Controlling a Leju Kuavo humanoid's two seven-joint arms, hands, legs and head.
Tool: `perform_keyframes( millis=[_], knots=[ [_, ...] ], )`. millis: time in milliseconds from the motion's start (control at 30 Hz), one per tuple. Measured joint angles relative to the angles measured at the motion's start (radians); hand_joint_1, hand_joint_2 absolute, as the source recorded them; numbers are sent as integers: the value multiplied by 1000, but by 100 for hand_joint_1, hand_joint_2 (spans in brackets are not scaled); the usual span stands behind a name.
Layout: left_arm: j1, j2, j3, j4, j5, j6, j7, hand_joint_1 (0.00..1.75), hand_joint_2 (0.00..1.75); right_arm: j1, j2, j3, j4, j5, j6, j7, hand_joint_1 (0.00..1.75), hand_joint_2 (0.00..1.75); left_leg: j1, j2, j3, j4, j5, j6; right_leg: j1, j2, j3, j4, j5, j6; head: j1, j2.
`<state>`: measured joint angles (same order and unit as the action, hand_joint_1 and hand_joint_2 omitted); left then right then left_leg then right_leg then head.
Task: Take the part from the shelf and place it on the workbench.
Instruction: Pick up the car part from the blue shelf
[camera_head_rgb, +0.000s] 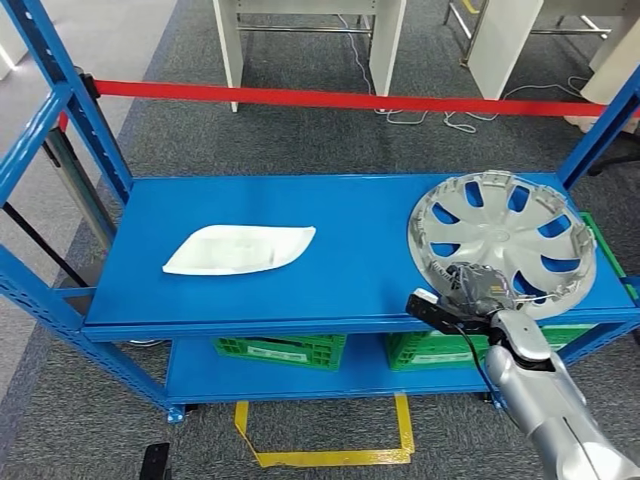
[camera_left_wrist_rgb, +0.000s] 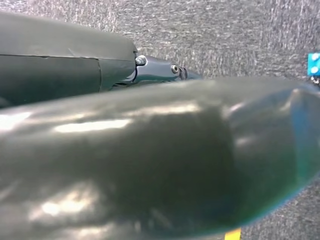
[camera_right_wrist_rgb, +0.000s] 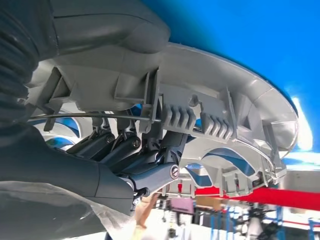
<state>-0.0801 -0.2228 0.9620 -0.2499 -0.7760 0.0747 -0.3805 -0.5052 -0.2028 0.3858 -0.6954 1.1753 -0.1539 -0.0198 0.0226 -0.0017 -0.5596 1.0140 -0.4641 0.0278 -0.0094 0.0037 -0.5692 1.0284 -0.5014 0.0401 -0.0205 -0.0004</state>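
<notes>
Grey carpet runs under a blue steel shelf unit (camera_head_rgb: 355, 255), with a red barrier tape (camera_head_rgb: 340, 99) stretched across behind it and pale table legs (camera_head_rgb: 230, 50) farther back. At the near right edge of the top shelf, the right hand (camera_head_rgb: 468, 292) grips the near rim of one silver wheel cover (camera_head_rgb: 502, 240); the right wrist view shows its dark fingers (camera_right_wrist_rgb: 113, 147) hooked under the cover's ribbed inner edge. That cover lies on the shelf's right end. Well apart to its left rests one white moulded part (camera_head_rgb: 240, 249). Two green crates (camera_head_rgb: 281, 349) sit on the lower shelf. Yellow tape (camera_head_rgb: 324, 455) marks the floor in front. Whether the left hand (camera_left_wrist_rgb: 158, 70) is spread or closed, I cannot tell.
</notes>
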Motion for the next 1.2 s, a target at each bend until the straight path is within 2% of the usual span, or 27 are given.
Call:
perform_keyframes(
  millis=[100, 133, 167, 200, 267, 300, 333, 367, 467, 533, 600, 633, 667, 700, 767, 833, 867, 933, 1000, 1033, 1133, 1167, 1200],
  knots=[
    [0, 0, 2, 0, -3, 0, 0, 0, 0, 22, -5, 4, -35, -2, -8, -2, 20, 44, -2, 2, -9, 0, 4, 10, -2, -1, -99, 195, -89, 7, 3, 0],
    [1, 0, 3, 0, -4, 1, 0, 0, 0, 29, -8, 5, -43, -3, -9, -1, 0, 0, -3, 1, -11, 0, 4, 10, -2, -2, -123, 241, -99, 7, 3, 0],
    [3, 0, 4, 0, -5, 2, 1, 0, 0, 35, -10, 6, -49, -4, -11, 2, 0, 0, -3, 0, -12, 0, 4, 11, -2, -1, -129, 250, -90, 6, 3, 0],
    [3, 0, 4, 0, -6, 2, 1, 0, 0, 38, -13, 6, -52, -6, -13, 4, 0, 0, -4, -1, -11, 0, 4, 10, -2, -2, -116, 218, -62, 4, 3, 0],
    [3, -1, 5, 0, -7, 2, 1, 0, 0, 40, -19, 6, -56, -7, -20, 6, 0, 0, -4, -3, -10, 1, 4, 8, -2, -2, -51, 79, 6, -3, 3, 0],
    [2, -2, 5, 0, -7, 2, 1, 0, 0, 41, -21, 6, -57, -7, -26, 7, 0, 0, -6, -4, -11, 2, 3, 4, 0, -1, -20, 18, 26, -6, 3, 0],
    [1, -2, 5, 0, -7, 2, 1, 0, 0, 42, -22, 6, -57, -8, -32, 7, 0, 0, -7, -4, -14, 2, 4, -1, 1, -1, -1, -21, 34, -9, 2, 0],
    [1, -2, 6, 0, -8, 2, 1, 0, 0, 44, -23, 6, -57, -7, -37, 7, 0, 0, -8, -4, -16, 2, 5, -7, 4, 1, 6, -35, 32, -12, 2, 0],
    [1, -2, 6, 0, -8, 2, 1, 0, 0, 48, -26, 6, -59, -6, -47, 8, 0, 0, -5, -4, -20, 7, 1, -26, 3, 1, 8, -40, 38, -27, 0, 0],
    [1, -1, 6, 0, -8, 2, 1, 0, 0, 49, -27, 6, -61, -6, -47, 8, 0, 0, -4, -3, -46, 72, -42, -34, 0, -3, 11, -46, 41, -38, -1, 0],
    [2, -1, 6, 0, -8, 2, 1, 0, 0, 54, -28, 6, -62, -6, -47, 9, 0, 0, -4, -3, -104, 205, -108, -39, 2, -5, 11, -46, 41, -45, -2, 0],
    [3, 0, 6, 0, -8, 2, 1, 0, 0, 57, -28, 6, -62, -6, -47, 9, 0, 0, -4, -3, -129, 261, -127, -40, 4, -5, 10, -45, 41, -46, -2, 0],
    [4, 0, 6, 0, -8, 2, 1, 0, 0, 59, -28, 6, -62, -6, -47, 9, 0, 0, -4, -3, -140, 286, -128, -40, 5, -5, 10, -45, 41, -46, -2, 0],
    [5, 1, 6, 0, -8, 2, 1, 0, 0, 60, -28, 6, -62, -5, -47, 9, 0, 0, -4, -3, -132, 270, -108, -39, 6, -4, 10, -44, 40, -46, -2, 0],
    [4, 3, 6, 0, -8, 2, 1, 0, 0, 61, -28, 6, -62, -5, -47, 9, 0, 0, -5, -3, -74, 148, -39, -32, 7, -3, 11, -41, 39, -44, -2, 0],
    [2, 4, 6, 0, -9, 2, 1, 0, 0, 61, -28, 6, -62, -5, -47, 9, 0, 0, -8, -3, -24, 36, -3, -24, 11, -3, 6, -33, 36, -36, -1, 0],
    [2, 5, 6, 0, -9, 2, 1, 0, 0, 61, -29, 6, -62, -5, -46, 9, 0, 0, -10, -3, -16, 13, -2, -20, 11, -2, 2, -31, 35, -31, -1, 0],
    [2, 5, 7, 0, -11, 3, 1, 0, 0, 61, -31, 5, -62, -4, -45, 9, 0, 0, -12, -3, -18, 9, -3, -10, 10, -2, -2, -32, 37, -20, -1, 0],
    [2, 5, 7, 0, -11, 5, 1, 0, 0, 62, -34, 5, -62, -2, -44, 8, 0, 0, -9, -2, -17, 2, 3, 2, 8, -2, -15, -13, 22, -10, 0, 0],
    [0, 5, 7, 0, -11, 6, 1, 0, 0, 63, -35, 4, -62, -1, -44, 6, 0, 0, -7, -1, -17, -1, 5, 7, 6, -2, -34, 23, 0, -5, 2, 0],
    [-1, 4, 8, 0, -12, 7, 1, 0, 0, 69, -35, 4, -61, 1, -44, 3, 0, 0, -6, -1, -21, -1, 7, 13, 1, -3, -128, 213, -83, 6, 5, 0],
    [0, 4, 8, 0, -12, 7, 1, 0, 0, 71, -35, 4, -61, 1, -44, 2, 0, 0, -6, -1, -21, -1, 6, 12, -1, -3, -148, 251, -88, 9, 5, 0],
    [0, 4, 9, 0, -12, 7, 1, 0, 0, 72, -35, 4, -61, 1, -44, 2, 0, 0, -6, -2, -20, -1, 6, 12, -3, -3, -151, 251, -75, 10, 5, 0]
  ],
)
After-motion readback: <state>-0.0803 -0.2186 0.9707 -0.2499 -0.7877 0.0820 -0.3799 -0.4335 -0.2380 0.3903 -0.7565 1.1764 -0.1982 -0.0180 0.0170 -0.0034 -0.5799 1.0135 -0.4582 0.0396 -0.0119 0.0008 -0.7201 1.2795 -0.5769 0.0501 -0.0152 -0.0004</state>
